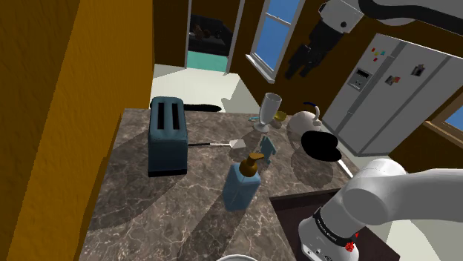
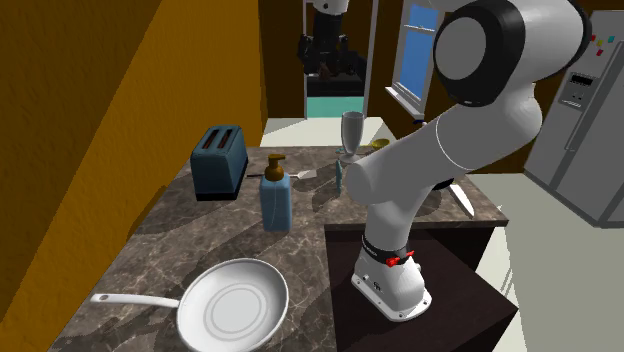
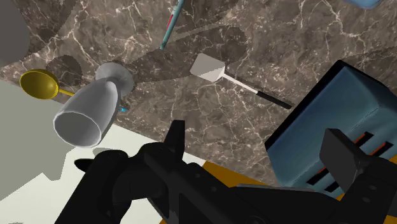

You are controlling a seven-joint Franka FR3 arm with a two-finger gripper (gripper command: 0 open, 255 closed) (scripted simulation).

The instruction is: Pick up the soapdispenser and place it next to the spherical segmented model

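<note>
The soap dispenser (image 1: 241, 185), a blue bottle with a brown pump, stands upright near the middle of the marble counter (image 1: 178, 215); it shows too in the second exterior view (image 2: 276, 195). A white rounded object with a curved handle (image 1: 306, 121) sits at the counter's far end, and I cannot tell whether it is the segmented model. My gripper (image 1: 295, 68) hangs high above the far end, well away from the bottle. In the wrist view the gripper (image 3: 257, 149) is open, its fingers wide apart with nothing between them.
A blue toaster (image 1: 167, 133) stands left of the bottle, with a white spatula (image 1: 222, 144) beside it. A pale goblet (image 1: 268, 111), a yellow ladle (image 3: 38, 84) and a black pan (image 1: 320, 144) crowd the far end. A white frying pan (image 2: 232, 305) lies near the front.
</note>
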